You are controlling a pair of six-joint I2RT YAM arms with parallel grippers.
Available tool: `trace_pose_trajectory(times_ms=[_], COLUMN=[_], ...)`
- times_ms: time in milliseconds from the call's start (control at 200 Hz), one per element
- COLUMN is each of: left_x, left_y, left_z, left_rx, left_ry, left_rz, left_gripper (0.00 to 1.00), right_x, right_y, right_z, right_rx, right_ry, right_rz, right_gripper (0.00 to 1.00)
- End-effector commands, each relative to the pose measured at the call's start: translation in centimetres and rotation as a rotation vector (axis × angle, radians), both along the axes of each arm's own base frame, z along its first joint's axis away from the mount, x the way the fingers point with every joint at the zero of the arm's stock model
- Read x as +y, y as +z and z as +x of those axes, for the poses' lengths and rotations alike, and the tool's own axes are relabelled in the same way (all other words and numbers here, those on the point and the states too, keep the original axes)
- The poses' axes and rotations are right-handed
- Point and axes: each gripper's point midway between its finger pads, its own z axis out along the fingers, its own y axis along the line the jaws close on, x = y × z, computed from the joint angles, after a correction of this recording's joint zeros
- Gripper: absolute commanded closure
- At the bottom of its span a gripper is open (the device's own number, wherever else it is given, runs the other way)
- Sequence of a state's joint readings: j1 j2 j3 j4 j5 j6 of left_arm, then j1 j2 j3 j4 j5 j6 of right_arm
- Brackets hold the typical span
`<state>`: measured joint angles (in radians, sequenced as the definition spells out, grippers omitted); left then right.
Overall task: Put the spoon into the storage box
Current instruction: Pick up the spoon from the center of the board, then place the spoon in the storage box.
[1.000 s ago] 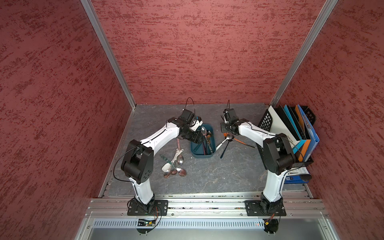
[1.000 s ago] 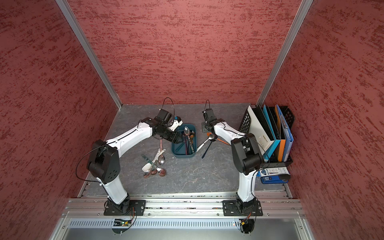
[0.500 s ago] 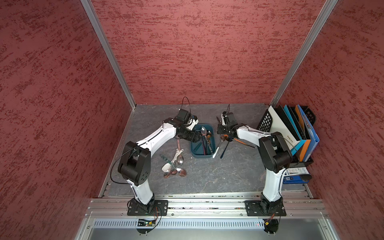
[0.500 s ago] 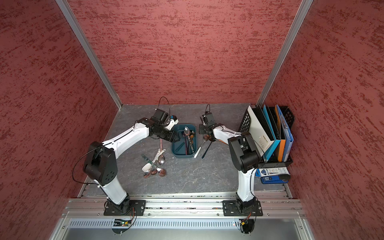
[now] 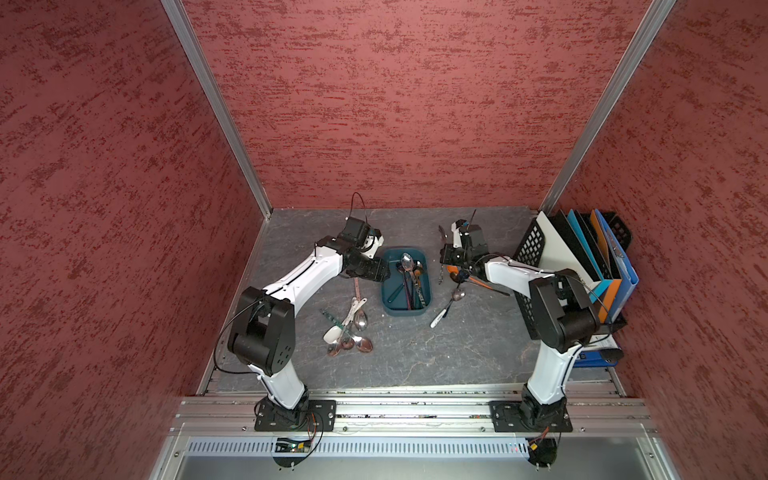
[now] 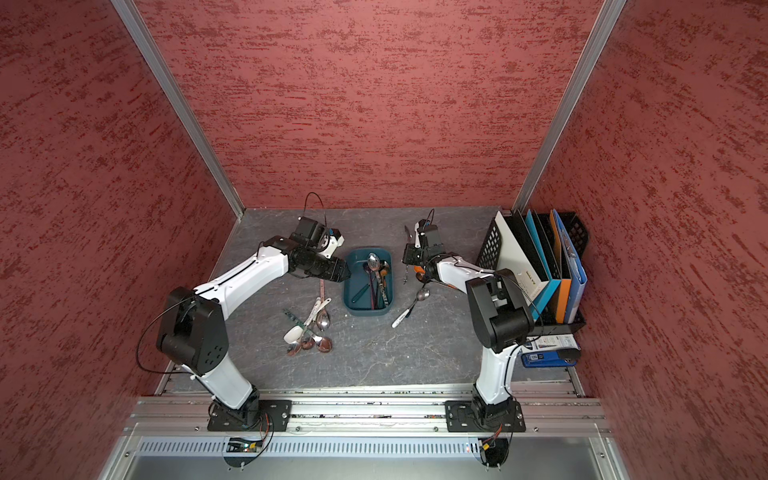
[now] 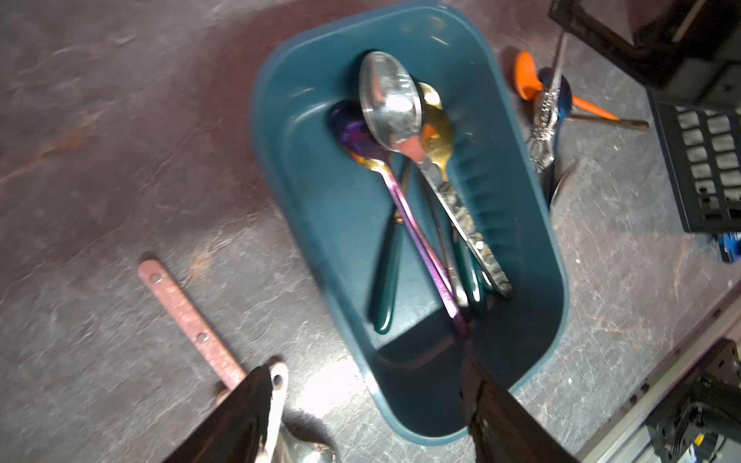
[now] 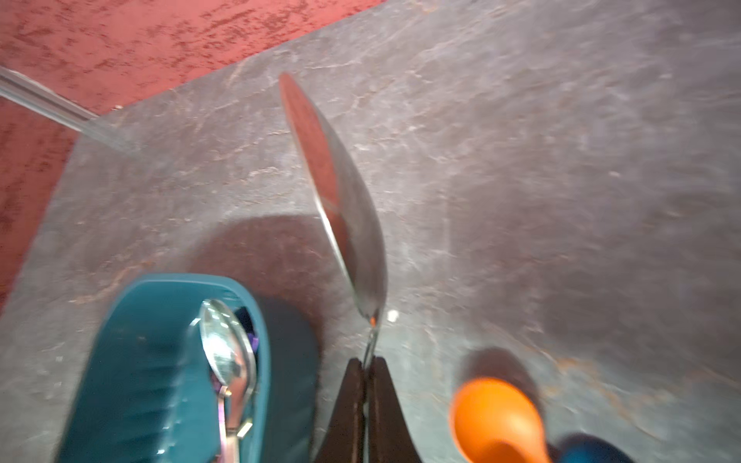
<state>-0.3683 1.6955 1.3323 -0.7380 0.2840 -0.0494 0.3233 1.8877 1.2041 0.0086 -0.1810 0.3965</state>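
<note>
Spoon (image 8: 341, 200) — where?
— Pinched shut in right claw (image 8: 367, 364), held just right of storage box (image 5: 405, 313), mid-frame in both top views. Left claw (image 7: 373, 368) gapes, empty, straddling its rim. Label (image 6: 548, 344) illegible.

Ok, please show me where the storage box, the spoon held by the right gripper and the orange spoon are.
storage box (image 7: 320, 200): left wrist view, bare floor inside it.
held spoon (image 8: 341, 200): right wrist view, middle of its bowl.
orange spoon (image 8: 497, 417): right wrist view, its bowl.
</note>
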Motion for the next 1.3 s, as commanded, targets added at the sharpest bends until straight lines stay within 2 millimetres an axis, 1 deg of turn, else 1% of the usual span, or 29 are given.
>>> trace_pose_trajectory(times_ms=[0,100,195,286,361,461,561,651,691,741,817,902,1012,1147,1293], left_x=[2.1,3.2,3.6,3.8,4.0,4.3,4.5,4.6,4.7,4.7,4.6,4.5,4.5,4.4,4.2], left_y=[0.5,0.5,0.4,0.0,-0.3,-0.6,-0.7,-0.9,-1.0,-1.2,-1.1,-1.1,-1.1,-1.2,-1.2], left_z=[0.6,0.9,1.1,1.2,1.3,1.2,1.1,1.0,1.0,1.0,1.1,1.2,1.2,1.2,1.3], left_rx=[0.001,0.013,0.022,0.035,0.051,0.064,0.069,0.074,0.079,0.084,0.084,0.084,0.089,0.097,0.095], left_ry=[0.11,0.167,0.188,0.192,0.209,0.227,0.239,0.242,0.246,0.246,0.245,0.245,0.247,0.241,0.234], left_rz=[-0.018,-0.055,-0.066,-0.063,-0.065,-0.075,-0.074,-0.073,-0.073,-0.071,-0.072,-0.074,-0.078,-0.075,-0.07], left_gripper=[0.22,0.22,0.22,0.22,0.22,0.22,0.22,0.22,0.22,0.22,0.22,0.22,0.22,0.22,0.22], right_x=[2.1,2.8,3.5,5.3,6.8,8.1,8.5,7.7,7.8,8.0,8.0,8.1,8.7,9.3,9.1], right_y=[2.9,3.5,3.8,3.8,3.3,3.1,2.8,3.6,4.0,4.0,3.0,1.3,-0.2,-1.8,-3.0], right_z=[-0.1,-1.4,-2.6,-3.9,-4.6,-5.3,-6.0,-6.1,-6.3,-6.6,-7.3,-8.2,-8.8,-8.8,-8.4], right_rx=[-0.01,0.047,0.101,0.168,0.222,0.262,0.296,0.285,0.282,0.312,0.366,0.404,0.438,0.477,0.493], right_ry=[0.059,0.08,0.105,0.154,0.187,0.211,0.216,0.198,0.207,0.218,0.213,0.195,0.197,0.194,0.166], right_rz=[0.101,0.141,0.139,0.171,0.173,0.188,0.183,0.148,0.144,0.14,0.12,0.096,0.069,0.037,-0.013], right_gripper=[0.98,0.98,0.98,0.98,0.98,0.98,0.98,0.97,0.97,0.97,0.96,0.96,0.96,0.96,0.96])
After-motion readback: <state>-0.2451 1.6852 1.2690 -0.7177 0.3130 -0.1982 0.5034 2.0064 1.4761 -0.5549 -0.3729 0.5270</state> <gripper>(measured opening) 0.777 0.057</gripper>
